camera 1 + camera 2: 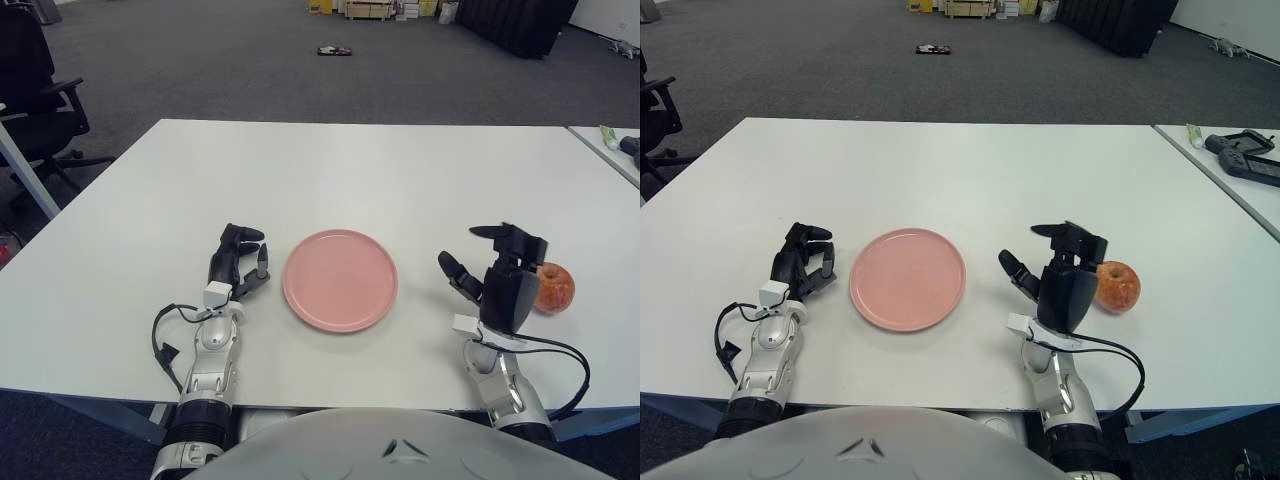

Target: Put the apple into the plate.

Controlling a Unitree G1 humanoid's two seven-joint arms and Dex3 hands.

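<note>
pink and round, the plate (340, 279) is seen at the lower centre of the left eye view, lying flat on the white counter (360, 170). the apple (553, 287) is placed at the lower right of the frame, on the counter and well apart from the plate. the right hand (497, 270) is shown just to the left of the apple, between it and the plate, with its palm block overlapping the fruit's left edge; whether the two touch cannot be told. its fingers (498, 232) are spread wide and nothing is held. the left hand (237, 262) is shown just beside the plate's left rim, its fingers curled in on nothing. a black office chair (35, 90) is seen at the upper left of the frame, on the grey floor.

from the right eye view, the same layout is given. the plate (907, 277) sits left of centre, and the apple (1116, 286) is found right of centre, outside the plate. the right hand (1058, 265) is raised just beside the apple's left side, opened wide with one finger reaching toward the plate. the left hand (803, 262) appears at the lower left, near the plate, loosely curled. a second counter (1240, 170) with dark items is seen at the right edge.
</note>
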